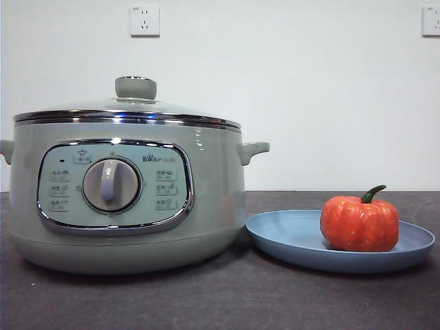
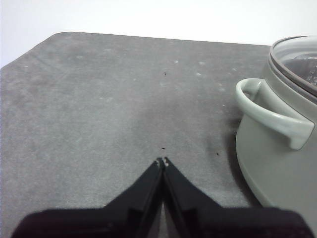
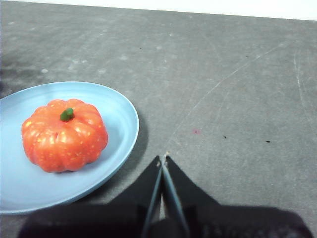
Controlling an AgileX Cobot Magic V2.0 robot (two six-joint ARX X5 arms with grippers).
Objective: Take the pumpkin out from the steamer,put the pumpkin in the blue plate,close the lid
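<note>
Both of my grippers are clenched on nothing right now, jaws pressed tip to tip, each hovering over bare grey table. My left gripper point(image 2: 162, 161) sits just off the steamer point(image 2: 277, 163), with the pot's side handle point(image 2: 270, 111) close by on that arm's side, so that's the arm nearer the pot. My right gripper point(image 3: 162, 158) hangs just beside the rim of the blue plate point(image 3: 124, 148), not touching it, with the pumpkin point(image 3: 64, 135) a little further in on the plate. In the front view the pumpkin point(image 1: 359, 224) sits upright toward the outer side of the blue plate point(image 1: 289, 237), well clear of the steamer point(image 1: 124, 192), and the plate's near rim comes right up to the pot's base; can't tell if they actually touch. Pumpkin's basically round and squat, no real long axis, its ribs running up to the curved green stem point(image 1: 372, 194), which points up and leans away from the pot. The lid point(image 1: 127, 113) already sits level on the steamer, chrome rim seated all round as far as I can see, knob point(image 1: 135, 87) straight up in the middle. So by my read all three steps look done: nothing left to reach for, and if anything needed a nudge, the lid knob lies up and over from my left side.
</note>
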